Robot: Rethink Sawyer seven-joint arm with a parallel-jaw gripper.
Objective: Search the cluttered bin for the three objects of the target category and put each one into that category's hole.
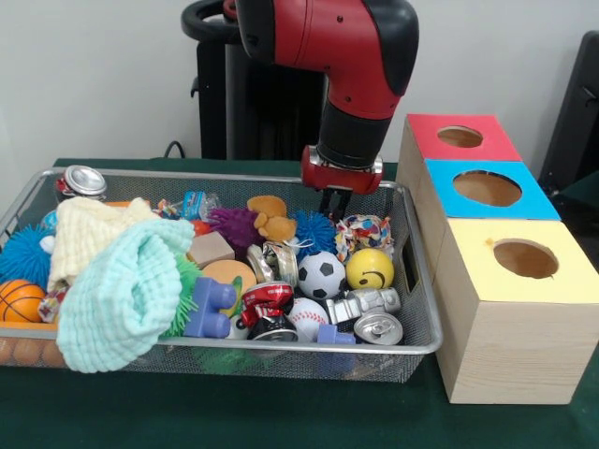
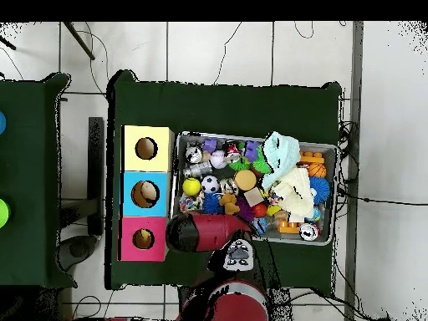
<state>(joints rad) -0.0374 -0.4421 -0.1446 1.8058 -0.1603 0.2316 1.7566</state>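
The cluttered bin (image 1: 416, 348) is standing on the green table (image 1: 281, 421), just beside the row of three boxes, and it is full: balls, crushed cans, rope toys, blocks, and a mint cloth (image 1: 126, 295) that is hanging over its near rim. The category's hole (image 1: 460, 137) is sitting in the red-topped box (image 1: 440, 150), the one farthest from the front camera and closest to the robot.

You are holding the gripper (image 1: 335, 203) low in the far corner of the bin, near the boxes, just beside the rope toy (image 1: 365, 229). Its dark fingers are showing only as short tips under the red wrist, so I cannot tell if they are wide or closed, and nothing is visibly hanging from them.

The risk, I think, is coming from the crowding. The soccer ball (image 1: 321, 273), the yellow smiley ball (image 1: 370, 268) and the cans are touching one another, so a descent here may be pinching two things together or pushing a round one away. The cloths are also hiding part of the contents, so a target could be lying unseen beneath. The bin's wire wall is near, and the fingers may be catching it.
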